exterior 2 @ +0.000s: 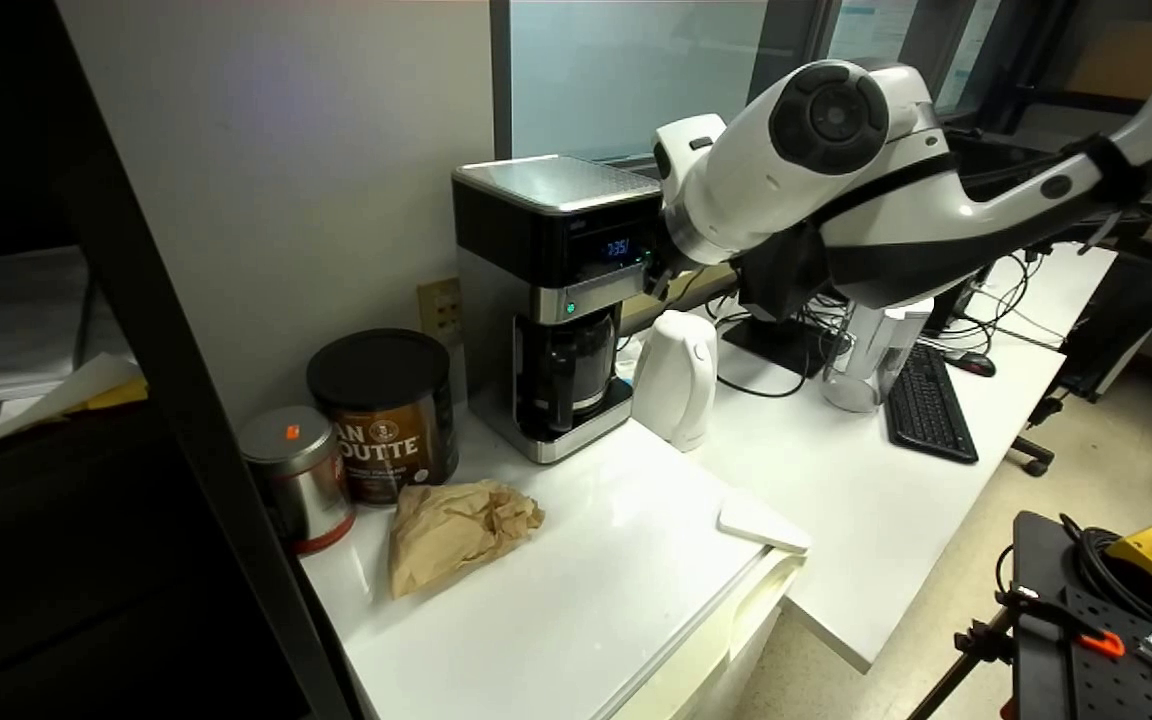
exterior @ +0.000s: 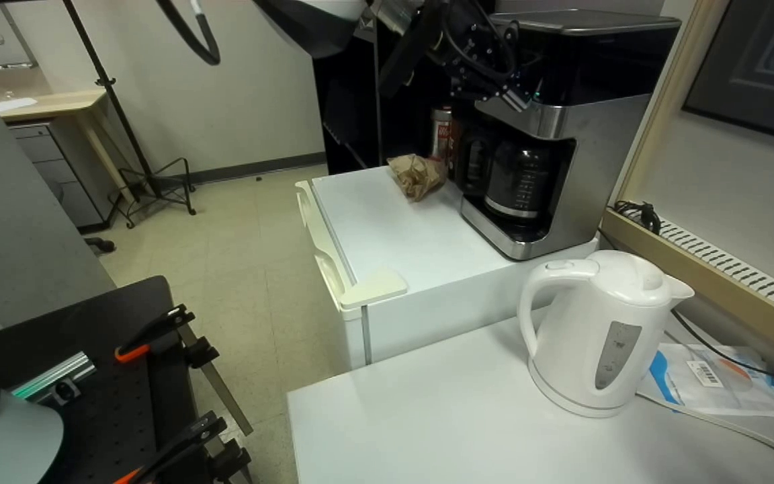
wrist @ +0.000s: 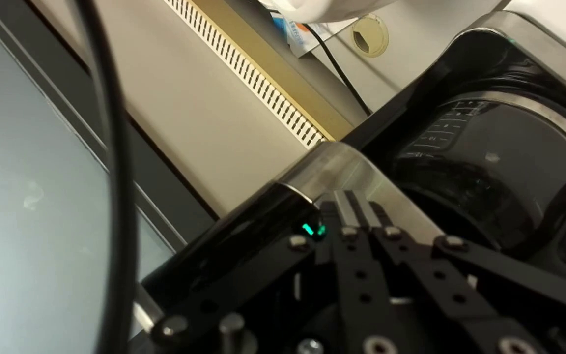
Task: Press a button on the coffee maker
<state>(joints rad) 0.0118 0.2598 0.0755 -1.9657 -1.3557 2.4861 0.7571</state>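
The coffee maker [exterior: 612,154] is a boxy black and silver machine, also in an exterior view [exterior 2: 491,350] and the wrist view [wrist: 337,164]. Its dark glass carafe [exterior: 521,178] sits in its front. In an exterior view a blue display [exterior 2: 617,248] is lit, and a green-lit button [exterior 2: 570,308] shows on the silver band. My gripper [wrist: 354,209] is shut and empty, its tips together at the silver band beside small green lights [wrist: 307,229]. The gripper is also at the machine's front in both exterior views [exterior: 516,101] [exterior 2: 658,285]. I cannot tell whether the tips touch it.
A white kettle [exterior: 602,329] stands beside the coffee maker. A crumpled brown paper bag [exterior 2: 456,530], a coffee can [exterior 2: 386,440] and a silver tin [exterior 2: 296,470] are on its other side. A wall and window frame [wrist: 165,187] lie close behind. A loose cable [wrist: 116,172] crosses the wrist view.
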